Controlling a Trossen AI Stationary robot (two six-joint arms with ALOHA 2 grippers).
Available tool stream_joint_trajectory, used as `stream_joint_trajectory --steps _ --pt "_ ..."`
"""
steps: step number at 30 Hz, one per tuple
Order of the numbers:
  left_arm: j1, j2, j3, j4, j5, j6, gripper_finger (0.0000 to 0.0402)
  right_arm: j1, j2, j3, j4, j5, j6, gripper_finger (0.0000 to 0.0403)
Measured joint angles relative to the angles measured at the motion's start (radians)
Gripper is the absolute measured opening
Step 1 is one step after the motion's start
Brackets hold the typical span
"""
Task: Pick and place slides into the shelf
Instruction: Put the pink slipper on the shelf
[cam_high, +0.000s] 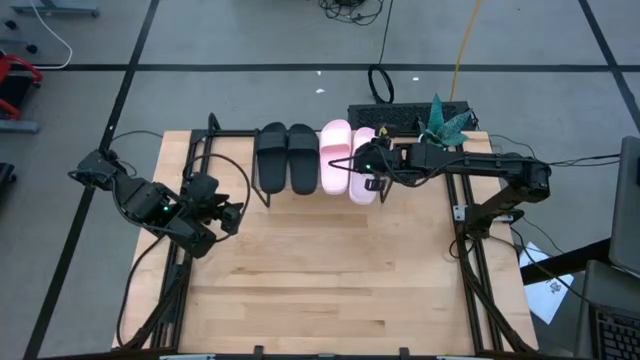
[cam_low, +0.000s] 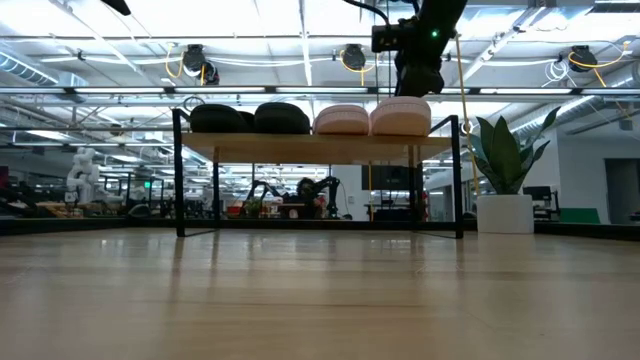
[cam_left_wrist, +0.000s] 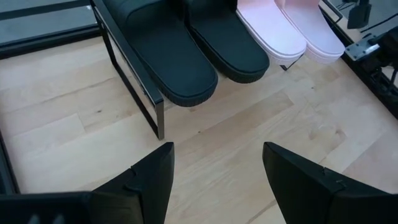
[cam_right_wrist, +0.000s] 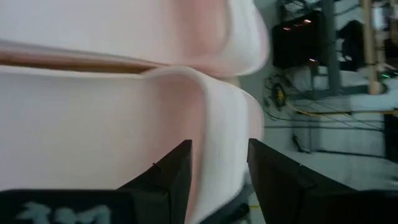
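all four slides sit in a row on the shelf (cam_low: 320, 146), a low rack with a light plank top on thin black legs at the far side of the wooden table (cam_high: 330, 290): two black slides (cam_high: 287, 157) on the left, then two pink slides (cam_high: 348, 158) to their right, each touching its neighbour, their near ends hanging a little over the shelf's near edge. the right gripper (cam_high: 372, 168) reaches in from the right and is at the rightmost pink slide (cam_right_wrist: 118, 130); in the right wrist view its two dark fingers (cam_right_wrist: 168, 180) straddle that slide's strap edge, set apart with the pink material between them, but whether they press on it cannot be told. the left gripper (cam_left_wrist: 217, 168) hangs over the left part of the table, near the shelf's left leg, its fingers spread and holding nothing, pointed toward the black slides. a potted plant (cam_low: 505, 175) stands beyond the shelf on the right.
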Motion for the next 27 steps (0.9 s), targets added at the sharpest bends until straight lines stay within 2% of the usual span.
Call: stream_joint_trajectory --steps 3,15,21,23,27 --pt "0.000 0.000 0.000 0.001 0.000 -0.001 0.0239 -0.004 0.000 0.000 0.003 -0.037 0.000 0.0142" --pt "0.000 0.000 0.000 0.002 0.000 -0.002 0.0239 -0.044 0.018 -0.007 0.007 -0.036 -0.006 0.0141" --pt "0.000 0.000 0.000 0.002 0.000 -0.002 0.0239 -0.044 0.027 -0.034 0.080 -0.026 -0.038 0.0141" --pt "0.000 0.000 0.000 0.002 0.000 -0.002 0.0239 -0.044 0.027 -0.035 0.108 0.009 -0.054 0.0140" --pt "0.000 0.000 0.000 0.002 0.000 -0.002 0.0239 -0.048 0.027 -0.036 0.111 0.016 -0.082 0.0123"
